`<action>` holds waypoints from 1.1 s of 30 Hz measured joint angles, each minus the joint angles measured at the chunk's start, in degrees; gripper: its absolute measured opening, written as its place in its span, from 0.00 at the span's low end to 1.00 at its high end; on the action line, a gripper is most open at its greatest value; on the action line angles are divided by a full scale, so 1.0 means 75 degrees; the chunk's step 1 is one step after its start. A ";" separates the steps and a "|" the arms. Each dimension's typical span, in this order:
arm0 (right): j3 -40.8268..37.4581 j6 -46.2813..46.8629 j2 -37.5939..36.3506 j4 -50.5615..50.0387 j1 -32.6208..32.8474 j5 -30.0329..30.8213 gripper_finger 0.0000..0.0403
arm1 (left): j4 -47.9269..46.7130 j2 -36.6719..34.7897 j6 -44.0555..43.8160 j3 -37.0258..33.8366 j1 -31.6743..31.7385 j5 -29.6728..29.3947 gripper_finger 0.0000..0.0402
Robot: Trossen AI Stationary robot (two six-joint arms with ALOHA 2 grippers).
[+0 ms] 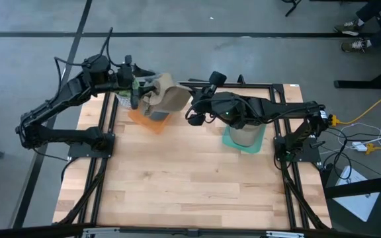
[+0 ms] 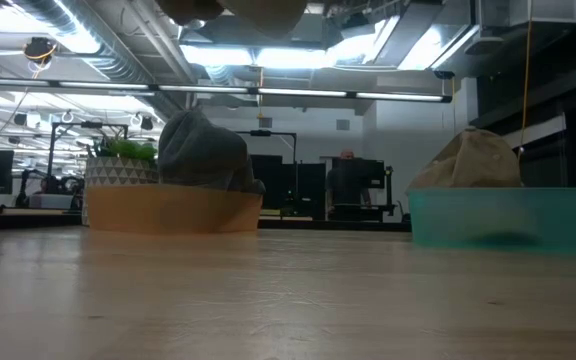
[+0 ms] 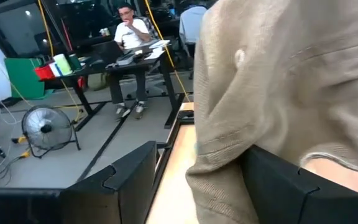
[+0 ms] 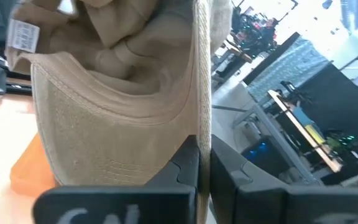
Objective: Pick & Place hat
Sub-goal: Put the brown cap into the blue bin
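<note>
A tan hat [image 1: 167,96] hangs in the air over the table's far left, above an orange tray [image 1: 147,122]; its underside shows in the low view [image 2: 238,10]. My right gripper [image 1: 192,109] reaches in from the right and is shut on the hat. My left gripper [image 1: 139,92] comes from the left and is open, with the hat's crown [image 3: 278,81] bulging between and past its fingers. A grey hat [image 2: 203,150] rests in the orange tray [image 2: 168,210]. Another tan hat [image 2: 468,160] rests in a teal tray [image 2: 498,215]. My left gripper is open around the hat's side. The cloth [image 3: 219,174] lies against the inner side of one finger [image 3: 278,186], and the other finger [image 3: 123,180] stands clear of it. My right gripper pinches the hat's rim edge [image 4: 201,118] between its two shut fingers [image 4: 185,165], coming nearly level from the table's right. The hat's open inside with its white label [image 4: 23,34] faces this gripper. The hat is lifted clear of the table.
A green plant in a patterned pot [image 2: 123,160] stands behind the orange tray at the far left. The black frame rails [image 1: 104,152] run along both sides of the table. The wooden near half of the table [image 1: 190,192] holds nothing. A person sits at a desk beyond the table [image 3: 129,25].
</note>
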 joint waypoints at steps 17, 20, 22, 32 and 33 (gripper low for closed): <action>0.0000 0.0005 0.0000 -0.0065 -0.0017 0.0324 0.05 | 0.0067 -0.0213 0.0549 0.0000 0.0006 -0.1952 0.02; 0.0000 0.0126 0.0003 -0.0065 -0.0023 0.0330 0.05 | 0.0312 -0.0326 0.0573 0.0000 -0.0006 -0.2830 0.01; 0.0000 0.0403 0.0003 -0.0049 -0.0028 0.0324 0.05 | 0.0688 -0.0376 0.0303 0.0000 -0.0009 -0.3242 0.01; 0.0000 0.1013 0.0005 0.0738 -0.0050 -0.0083 0.05 | 0.1885 -0.0062 -0.0997 -0.0006 -0.0043 -0.3776 0.01; 0.0000 0.1013 0.0005 0.0839 -0.0047 -0.0108 0.05 | 0.1887 0.0004 -0.0995 -0.0006 -0.0066 -0.3805 0.01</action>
